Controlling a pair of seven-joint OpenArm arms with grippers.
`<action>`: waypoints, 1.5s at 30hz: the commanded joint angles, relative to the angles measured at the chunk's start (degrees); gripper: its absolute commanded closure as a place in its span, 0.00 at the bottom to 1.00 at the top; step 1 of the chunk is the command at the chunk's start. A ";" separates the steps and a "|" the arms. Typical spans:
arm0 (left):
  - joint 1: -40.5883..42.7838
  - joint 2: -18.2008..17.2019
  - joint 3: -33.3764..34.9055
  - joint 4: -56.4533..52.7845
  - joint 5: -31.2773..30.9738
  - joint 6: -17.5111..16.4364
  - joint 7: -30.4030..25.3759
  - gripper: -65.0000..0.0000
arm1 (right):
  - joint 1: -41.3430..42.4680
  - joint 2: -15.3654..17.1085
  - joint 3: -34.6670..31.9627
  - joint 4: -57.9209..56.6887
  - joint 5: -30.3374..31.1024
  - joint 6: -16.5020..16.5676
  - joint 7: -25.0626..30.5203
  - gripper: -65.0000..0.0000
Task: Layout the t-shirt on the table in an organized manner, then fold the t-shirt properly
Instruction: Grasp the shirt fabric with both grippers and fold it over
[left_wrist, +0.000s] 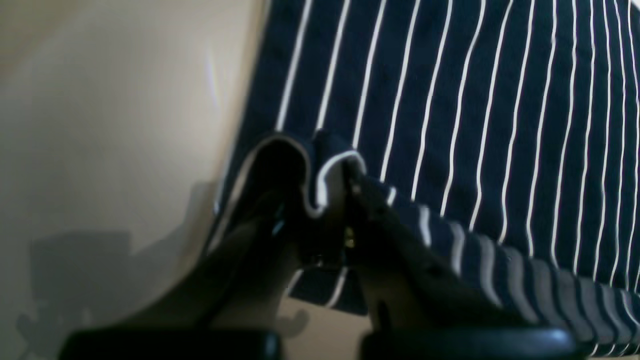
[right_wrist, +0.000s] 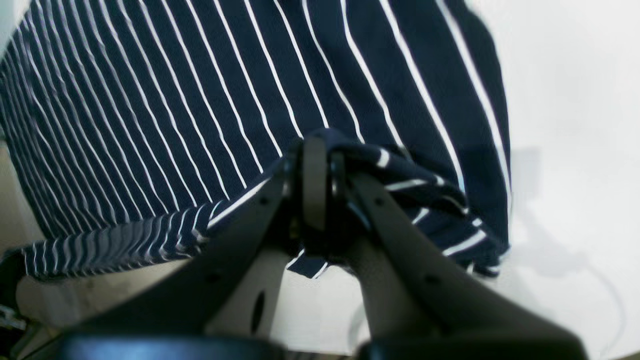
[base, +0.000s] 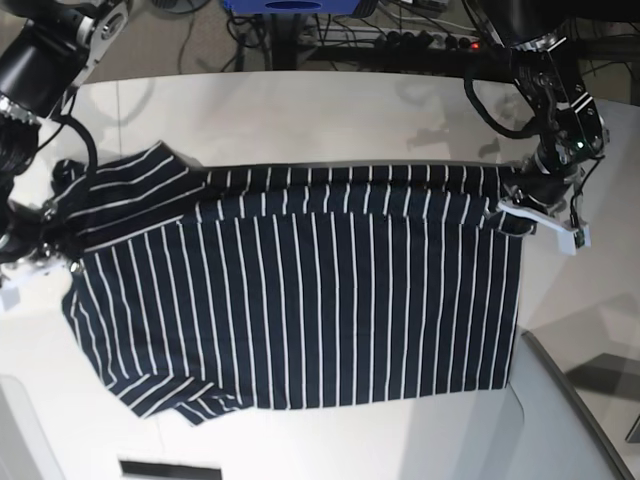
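The dark navy t-shirt (base: 320, 300) with thin white stripes lies spread across the white table (base: 300, 110), one sleeve fanned out at the far left. My left gripper (base: 512, 203) is at the shirt's far right corner, shut on a bunched fold of its edge (left_wrist: 332, 200). My right gripper (base: 55, 245) is at the shirt's left side below the sleeve, shut on a gathered fold of fabric (right_wrist: 320, 170). In both wrist views the striped t-shirt (left_wrist: 475, 100) (right_wrist: 200, 100) stretches away from the fingers, slightly lifted at the grip.
Cables and a power strip (base: 430, 40) lie behind the table's far edge. A grey curved panel (base: 570, 410) borders the table at the lower right. A seam line (base: 120, 100) crosses the tabletop at the back left. Bare white table (right_wrist: 575, 100) shows beside the shirt.
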 joint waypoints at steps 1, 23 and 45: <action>-1.15 -0.47 -0.03 0.95 -0.57 -0.12 -1.20 1.00 | 2.24 0.85 0.07 -0.08 0.85 -0.18 1.16 1.00; -10.47 0.06 0.06 -11.45 9.19 -0.03 -6.91 1.00 | 8.57 6.92 -13.38 -24.17 0.85 0.08 23.31 1.00; -9.50 -5.65 3.40 -10.39 8.04 -0.12 -15.53 0.10 | -6.55 13.25 -20.67 0.18 0.76 -5.90 28.32 0.43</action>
